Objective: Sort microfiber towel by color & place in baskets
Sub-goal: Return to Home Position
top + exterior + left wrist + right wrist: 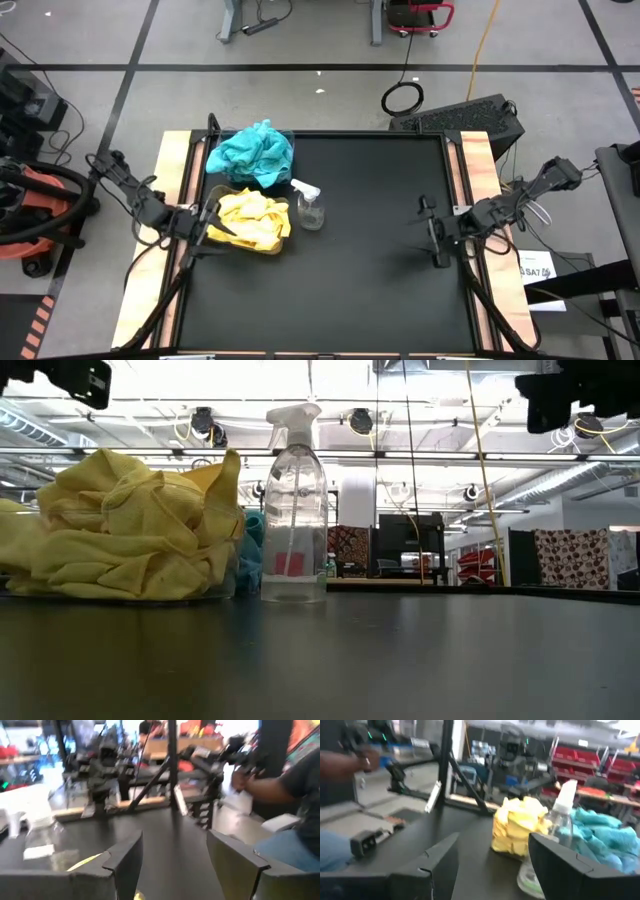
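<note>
Black counter (370,290), workshop clutter behind. Left jaws: wide apart, nothing held, at the counter's left edge just beside the yellow towels (252,220). Right jaws: wide apart too, empty, over the counter's right side, well apart from everything. Yellow towels sit heaped in a clear basket (228,575), piled over its rim. Teal towels (252,153) are heaped just behind, probably in the second basket, but its walls are too faint to tell. Spray bottle (310,207) stands upright just beside both heaps, on the centre side. No loose towel on the counter in any view. Judgement: sorting looks done, colours kept separate. What's left is parking both arms, and the left one should lift off without snagging yellow cloth.
</note>
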Controlling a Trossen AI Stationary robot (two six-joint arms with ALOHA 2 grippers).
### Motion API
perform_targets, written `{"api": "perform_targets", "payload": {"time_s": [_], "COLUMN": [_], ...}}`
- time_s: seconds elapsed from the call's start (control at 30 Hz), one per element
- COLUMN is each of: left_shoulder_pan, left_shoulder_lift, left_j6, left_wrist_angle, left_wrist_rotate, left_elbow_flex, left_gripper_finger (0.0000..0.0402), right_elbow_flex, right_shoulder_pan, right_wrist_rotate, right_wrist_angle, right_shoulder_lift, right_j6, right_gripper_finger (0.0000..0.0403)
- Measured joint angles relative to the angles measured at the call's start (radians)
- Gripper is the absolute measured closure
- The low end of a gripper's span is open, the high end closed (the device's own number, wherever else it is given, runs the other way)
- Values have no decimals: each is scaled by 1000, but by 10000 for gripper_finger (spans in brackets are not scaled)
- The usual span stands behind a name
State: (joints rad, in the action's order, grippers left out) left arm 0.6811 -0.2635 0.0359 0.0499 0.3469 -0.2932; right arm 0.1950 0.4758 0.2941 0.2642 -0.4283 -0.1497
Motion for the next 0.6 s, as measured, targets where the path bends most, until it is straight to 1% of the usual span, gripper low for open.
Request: {"api": "perform_targets", "payload": {"time_s": [0.13, 0.27, 0.43, 0.6], "left_shoulder_pan": [0, 0, -1, -1], "left_shoulder_lift": [57, 115, 192, 263], "left_j6": [52, 102, 102, 102], "left_wrist_angle": [-90, -147, -142, -111], "left_wrist_rotate": [-48, -51, -37, -10], "left_elbow_flex": [71, 133, 191, 225], "left_gripper_finger": [176, 176, 176, 176], "right_elbow_flex": [-72, -121, -169, -181], "right_shoulder_pan": [-28, -62, -105, -144], "right_wrist_rotate": [-31, -39, -68, -89], "right_wrist_angle": [58, 97, 112, 55], "right_shoulder_lift": [82, 152, 225, 279], "right_j6": [-26, -56, -56, -44], "right_gripper_finger": [177, 177, 177, 196]}}
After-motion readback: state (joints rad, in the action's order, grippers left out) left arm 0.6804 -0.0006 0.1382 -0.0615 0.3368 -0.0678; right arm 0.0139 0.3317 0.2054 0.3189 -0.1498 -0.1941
